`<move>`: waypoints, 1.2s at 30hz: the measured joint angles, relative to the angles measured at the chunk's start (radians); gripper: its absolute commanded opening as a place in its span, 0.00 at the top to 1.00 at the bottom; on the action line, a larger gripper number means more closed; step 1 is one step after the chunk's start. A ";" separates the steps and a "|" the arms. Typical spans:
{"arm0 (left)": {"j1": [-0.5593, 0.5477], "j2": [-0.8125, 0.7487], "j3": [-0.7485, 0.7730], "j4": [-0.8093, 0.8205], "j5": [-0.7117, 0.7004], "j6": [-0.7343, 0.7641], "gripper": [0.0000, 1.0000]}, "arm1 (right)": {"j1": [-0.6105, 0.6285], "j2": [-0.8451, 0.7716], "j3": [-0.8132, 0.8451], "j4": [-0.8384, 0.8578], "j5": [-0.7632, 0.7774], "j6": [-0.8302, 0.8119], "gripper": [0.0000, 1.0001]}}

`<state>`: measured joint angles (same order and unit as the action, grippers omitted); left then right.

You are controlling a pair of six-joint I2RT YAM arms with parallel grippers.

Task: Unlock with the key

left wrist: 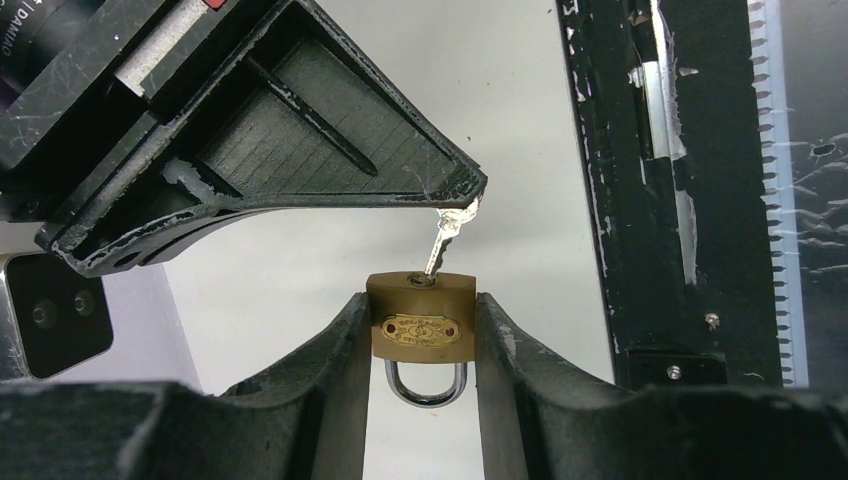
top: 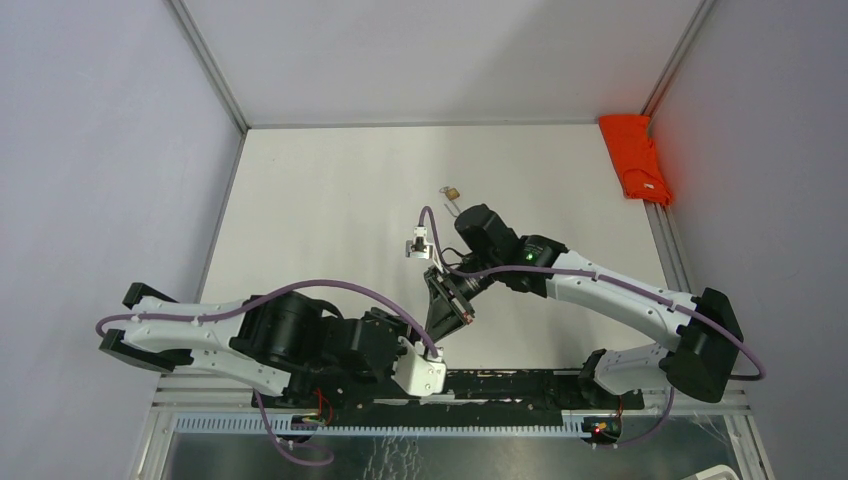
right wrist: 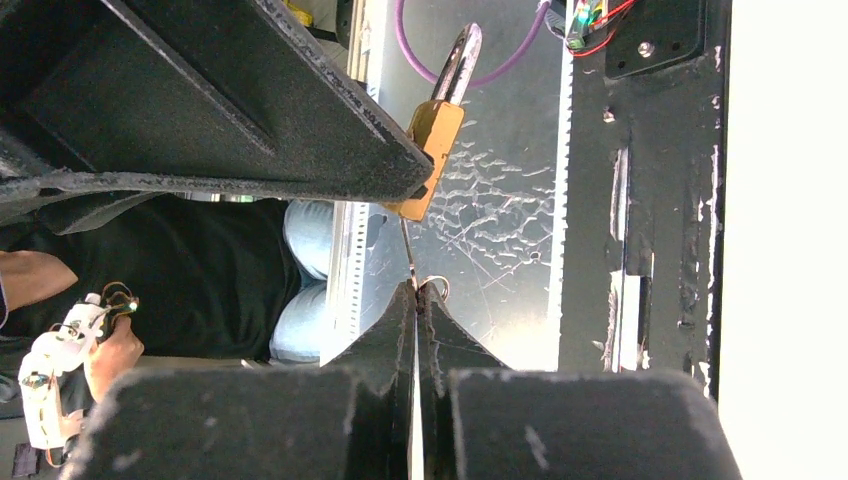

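Two hazards are noted.

**Position.** The brass padlock with the steel shackle (left wrist: 421, 332) is held off the white worktop (top: 320, 200), over the middle of its near edge. The left gripper (left wrist: 421, 302) is clamped on the padlock body from both sides, with the shackle pointing back toward the wrist. The right gripper (right wrist: 415, 292) is pinched tight on the head of the small silver key (left wrist: 438, 248). The key tip sits at the keyhole in the padlock's top face. How deep the blade has entered cannot be told.

**Hazard one.** The key leans relative to the lock face instead of standing square to it. In my judgement, turning it like this could bind or bend the blade, or lever it out of the keyway.

**Hazard two.** The key is gripped only at the extreme fingertips. Turning force may make it slip between the pads, or may twist the padlock body within the left grip, so the cylinder would not turn. The shackle appears closed, so the lock is judged not yet opened.

**Count.**
- One padlock in hand.
- One key, with one small ring.
- Two grippers.
- One orange-red cloth (top: 633, 158) at the far right corner.
- One small brass-coloured item (top: 452, 190) lying toward the far edge, too small to identify.
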<state>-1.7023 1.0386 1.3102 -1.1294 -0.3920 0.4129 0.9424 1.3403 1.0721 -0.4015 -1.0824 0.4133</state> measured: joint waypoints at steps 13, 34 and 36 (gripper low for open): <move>-0.002 0.019 0.008 -0.017 0.019 -0.001 0.98 | -0.005 0.000 0.000 -0.011 0.011 0.001 1.00; -0.015 0.027 0.008 -0.027 0.027 -0.001 0.98 | -0.005 0.000 -0.043 0.038 -0.012 0.066 1.00; -0.017 0.027 0.005 -0.027 0.027 -0.001 0.98 | -0.005 0.000 -0.043 0.041 -0.013 0.069 1.00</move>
<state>-1.7191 1.0653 1.3155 -1.1564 -0.3649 0.4122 0.9375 1.3399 1.0290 -0.3603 -1.0958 0.4820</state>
